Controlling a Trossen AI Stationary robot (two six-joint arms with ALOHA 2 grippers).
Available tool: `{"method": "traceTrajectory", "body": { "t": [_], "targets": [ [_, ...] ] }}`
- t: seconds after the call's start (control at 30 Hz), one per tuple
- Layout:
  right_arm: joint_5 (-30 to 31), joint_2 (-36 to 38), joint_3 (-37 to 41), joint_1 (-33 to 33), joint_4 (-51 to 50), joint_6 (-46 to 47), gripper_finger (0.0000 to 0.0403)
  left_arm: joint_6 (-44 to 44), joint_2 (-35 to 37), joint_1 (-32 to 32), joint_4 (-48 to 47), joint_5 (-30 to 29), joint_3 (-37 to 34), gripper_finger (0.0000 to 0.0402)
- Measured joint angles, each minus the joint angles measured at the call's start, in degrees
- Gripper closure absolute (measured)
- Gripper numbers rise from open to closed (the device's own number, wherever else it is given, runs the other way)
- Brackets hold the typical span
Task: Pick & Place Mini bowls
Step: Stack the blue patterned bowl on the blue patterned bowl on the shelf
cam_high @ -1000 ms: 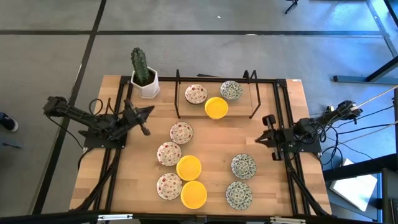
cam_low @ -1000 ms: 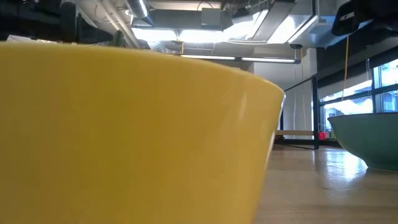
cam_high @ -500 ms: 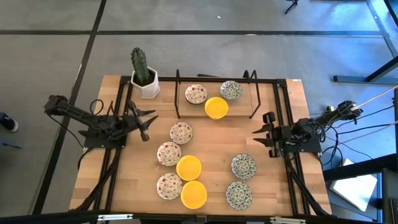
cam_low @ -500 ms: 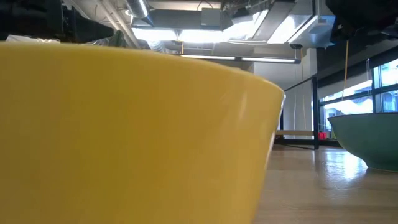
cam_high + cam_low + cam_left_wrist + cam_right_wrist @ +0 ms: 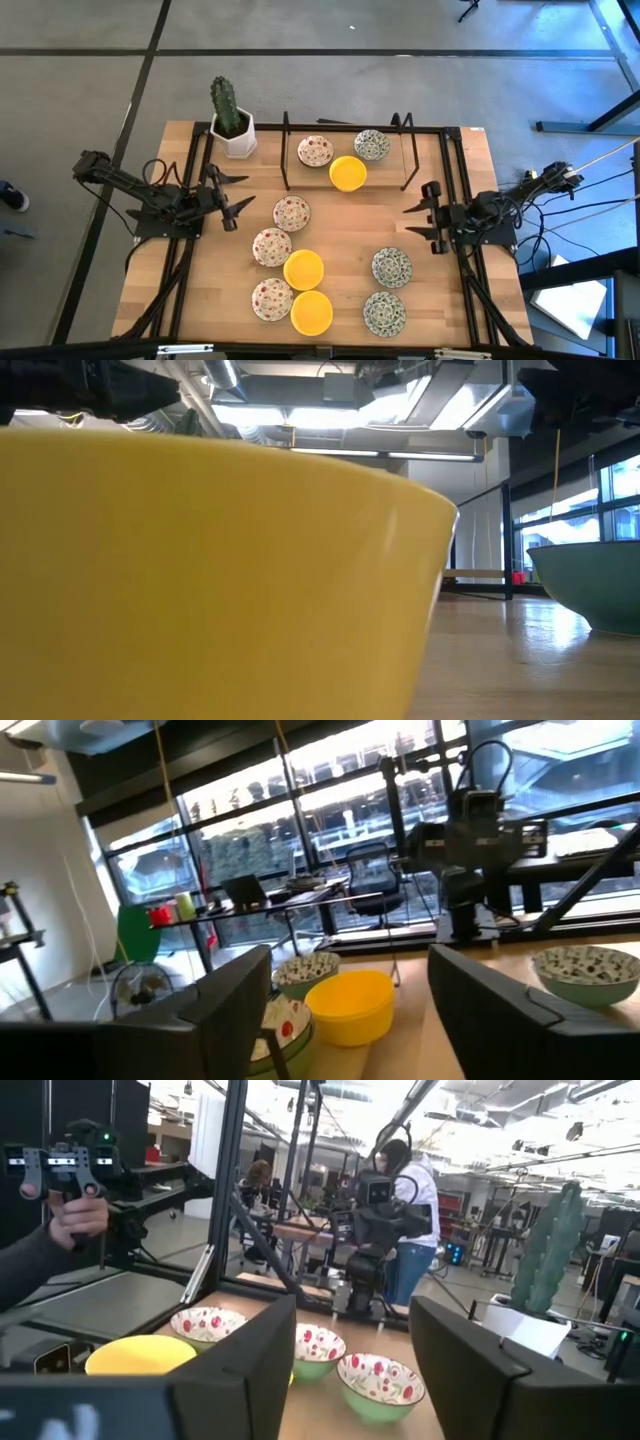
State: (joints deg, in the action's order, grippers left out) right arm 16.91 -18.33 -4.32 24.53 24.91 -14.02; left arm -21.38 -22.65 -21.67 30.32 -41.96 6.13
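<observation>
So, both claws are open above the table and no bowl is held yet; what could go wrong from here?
1. The red-speckled bowls and yellow bowls lie very close together, so the open left claw might bump a neighbour while taking one.
2. The black rack around the far bowls could block a claw reaching in.
3. The right claw works near two patterned bowls and might push one aside.

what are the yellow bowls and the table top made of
The yellow bowls look like glazed ceramic, possibly glossy plastic: even colour and a soft sheen on the wall filling the low view. The table top looks like sealed wood: pale jointed planks with grain, reflecting light in the low view.
</observation>
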Motion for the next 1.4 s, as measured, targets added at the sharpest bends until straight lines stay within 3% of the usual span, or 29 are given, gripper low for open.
{"method": "traceTrajectory", "body": {
  "t": [0.23,0.4,0.47,0.67,0.83,1.0,1.23,1.4],
  "targets": [
    [0.0,-0.6,-3.2,0.0,-0.9,-3.5,0.0293,-2.8,0.0,0.0,0.7,2.2,0.0,0.0292],
    [0.0,-6.4,-15.4,0.5,-16.4,-4.1,0.0380,-6.7,0.0,0.0,0.6,5.7,0.0,0.0388],
    [0.0,-11.2,-22.1,1.0,-24.8,-1.8,0.0395,-6.8,0.0,0.0,0.7,6.2,0.0,0.0394],
    [0.0,-29.5,-42.2,3.5,-53.0,12.6,0.0381,-6.7,0.0,0.0,1.2,6.1,0.0,0.0389],
    [-2.3,-43.5,-52.7,5.1,-74.7,28.9,0.0380,-4.5,0.0,0.0,1.2,6.1,0.0,0.0395],
    [-7.9,-51.6,-54.5,5.5,-78.8,34.2,0.0379,-7.6,0.0,0.0,1.5,6.2,0.0,0.0397],
    [-7.6,-54.4,-54.6,5.4,-78.9,37.5,0.0379,-8.8,0.0,0.0,2.4,6.1,0.0,0.0392],
    [-6.7,-54.3,-54.6,5.4,-78.9,40.7,0.0377,-4.7,0.0,0.0,2.3,6.1,0.0,0.0393]
  ]
}}
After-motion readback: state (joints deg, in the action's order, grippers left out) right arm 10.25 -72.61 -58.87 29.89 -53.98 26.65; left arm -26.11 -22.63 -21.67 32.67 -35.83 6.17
